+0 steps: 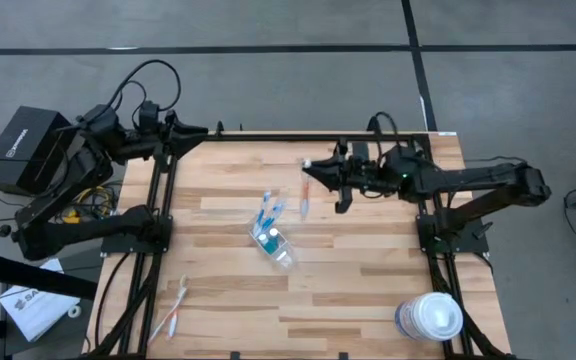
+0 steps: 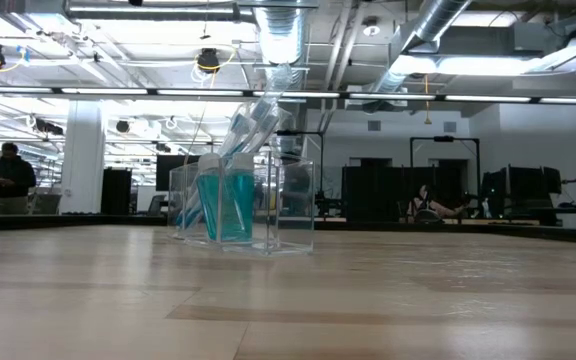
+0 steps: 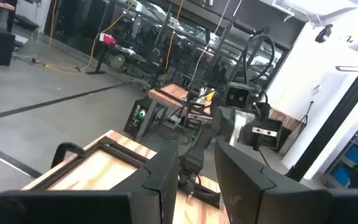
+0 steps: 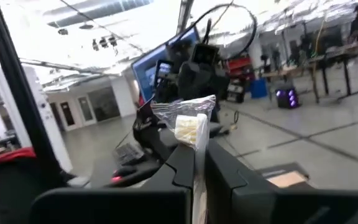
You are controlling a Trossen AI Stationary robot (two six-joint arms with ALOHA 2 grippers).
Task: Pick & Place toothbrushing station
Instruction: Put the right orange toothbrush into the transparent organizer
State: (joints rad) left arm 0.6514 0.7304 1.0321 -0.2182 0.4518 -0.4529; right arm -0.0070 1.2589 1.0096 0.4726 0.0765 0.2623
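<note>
The right pincer point(image 1: 313, 178), at about one o'clock on the counter point(image 1: 368, 270), pinches a wrapped toothbrush point(image 4: 191, 134); the left pincer point(image 1: 203, 131), parked at eleven, has its fingers slightly apart. The clear cup point(image 1: 273, 240) at centre already holds toothbrushes and teal tubes point(image 2: 226, 205). Two more toothbrushes point(image 1: 173, 310) lie at seven o'clock, so I judge the job partway done.

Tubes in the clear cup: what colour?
Teal, standing in the clear cup; the tubes show best in the low view.
</note>
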